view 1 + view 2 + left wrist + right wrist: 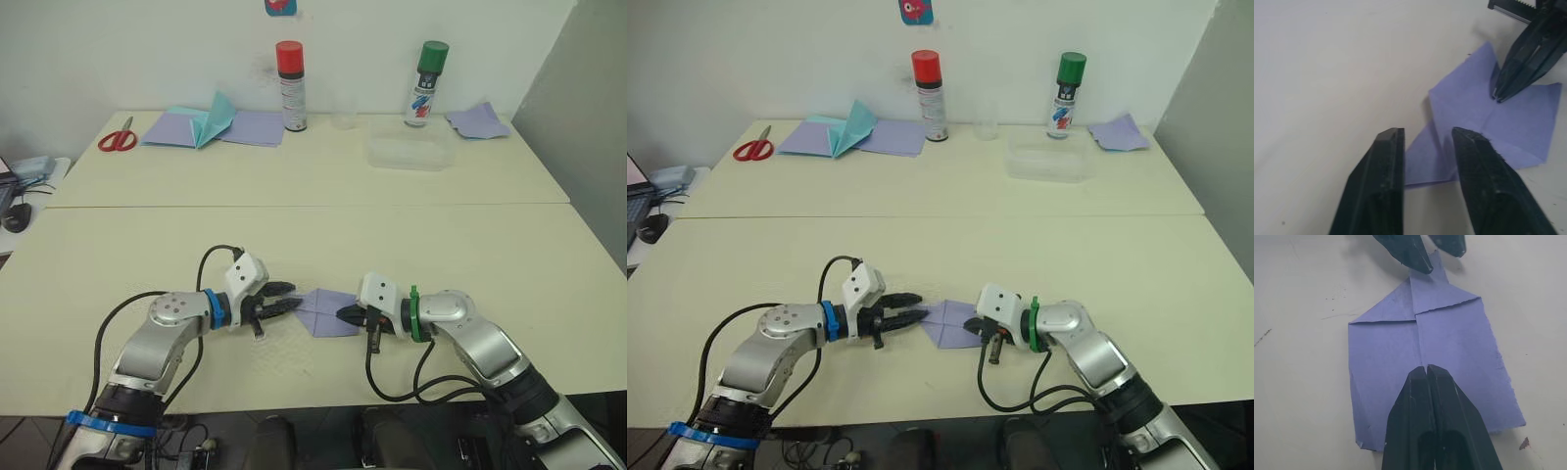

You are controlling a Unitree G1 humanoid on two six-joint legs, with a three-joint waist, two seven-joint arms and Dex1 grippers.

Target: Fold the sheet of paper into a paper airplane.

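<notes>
Lavender sheet of paper (325,310) lies flat on the cream table (323,245), low in the frame's centre, its two corners folded in to a point aimed at the left gripper (290,298). That gripper's fingers (1376,191) are parted a little, straddling the paper's tip and gripping nothing. From the other side, the right gripper (342,313) has its fingers (1422,431) pressed together, tips resting on the sheet along its middle crease. Along the frame's top stand a red-capped spray can (290,86), a green-capped spray can (427,82), red scissors (118,138), a teal-green folded paper (214,117) and a clear plastic tray (409,152).
</notes>
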